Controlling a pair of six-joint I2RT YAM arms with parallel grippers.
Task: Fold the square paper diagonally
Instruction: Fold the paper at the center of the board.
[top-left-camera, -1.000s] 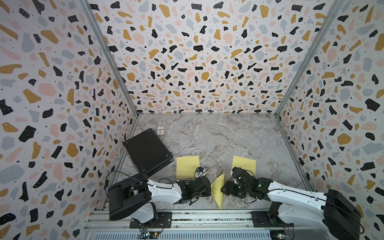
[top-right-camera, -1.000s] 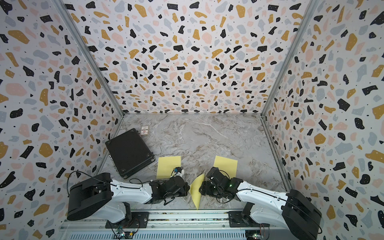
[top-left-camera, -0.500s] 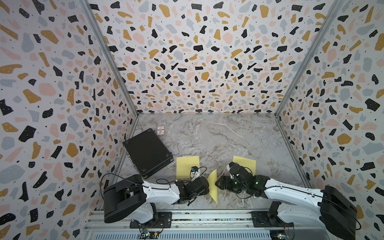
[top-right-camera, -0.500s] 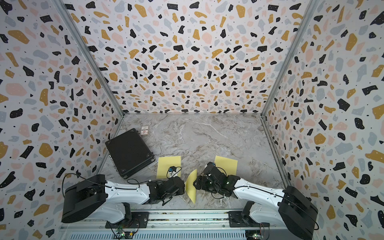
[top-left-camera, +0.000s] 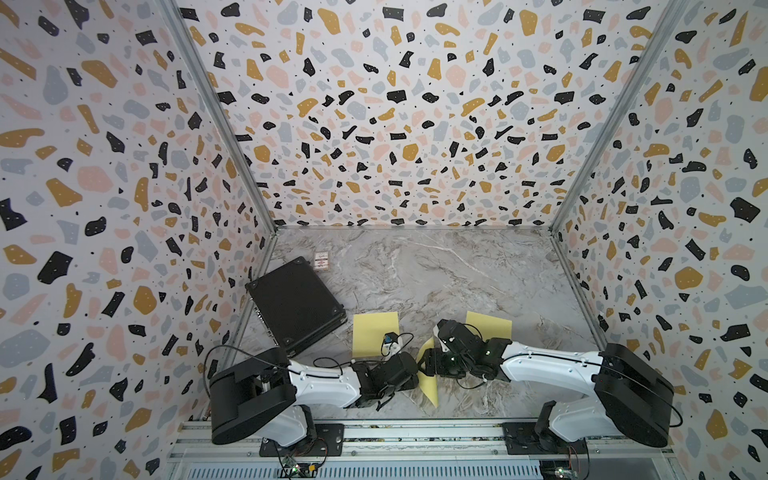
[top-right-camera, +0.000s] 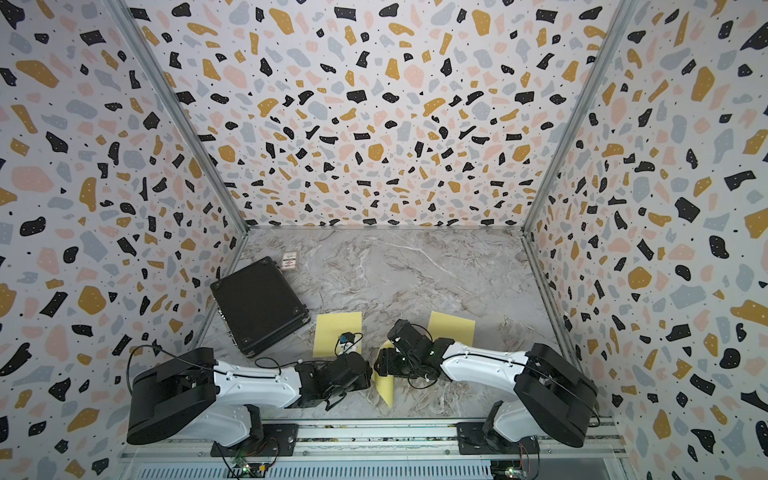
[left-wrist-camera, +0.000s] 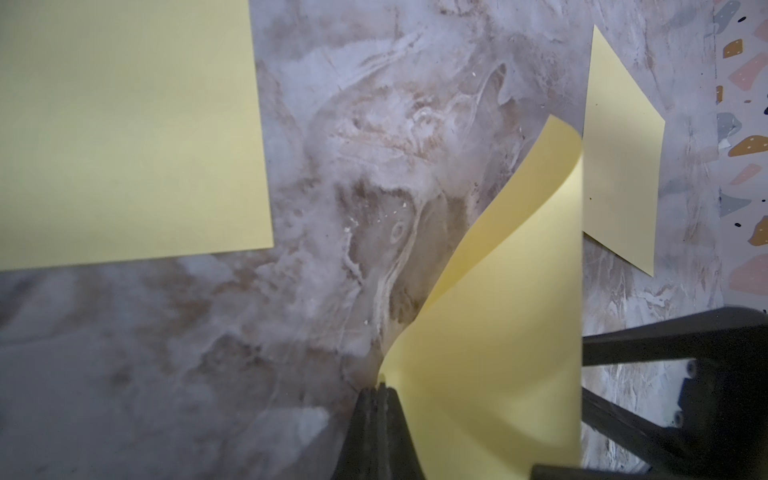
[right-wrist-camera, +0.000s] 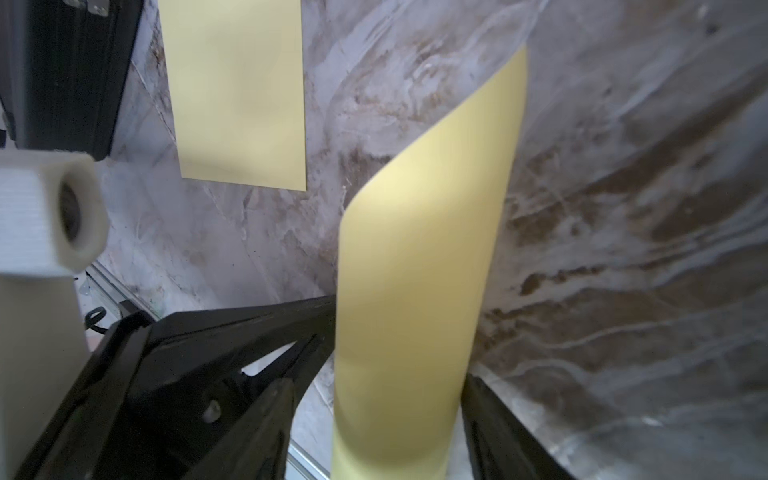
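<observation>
Nearest the rail, the square paper (top-left-camera: 428, 384) stood lifted off the marble table (top-left-camera: 436, 274) between the 2 arms, curled over on itself rather than lying flat. The left gripper (left-wrist-camera: 380, 388) was clamped shut on 1 corner of that sheet, the pinch visible in the left wrist view. The right gripper (right-wrist-camera: 399, 374) had its jaws apart on either side of the curled sheet; whether a finger touched the paper could not be told.

Recommended procedure for the step in hand, judged as bringing opposite corners together:
1. Keep the left pinch firm; any slip would skew the diagonal.
2. Close the right jaws only once the free corner sits squarely between them.
3. Align corner to corner before pressing, then lower the sheet and flatten the bend along the diagonal.
4. Avoid squeezing the curl mid-sheet, which would likely set a stray crease.

Farther back, 2 more yellow sheets lay flat: the left flat sheet (top-left-camera: 375, 340) and the right flat sheet (top-left-camera: 487, 331), both apart from the held paper. Beyond them were a black case (top-left-camera: 295, 308) and a small card (top-left-camera: 322, 262).
</observation>
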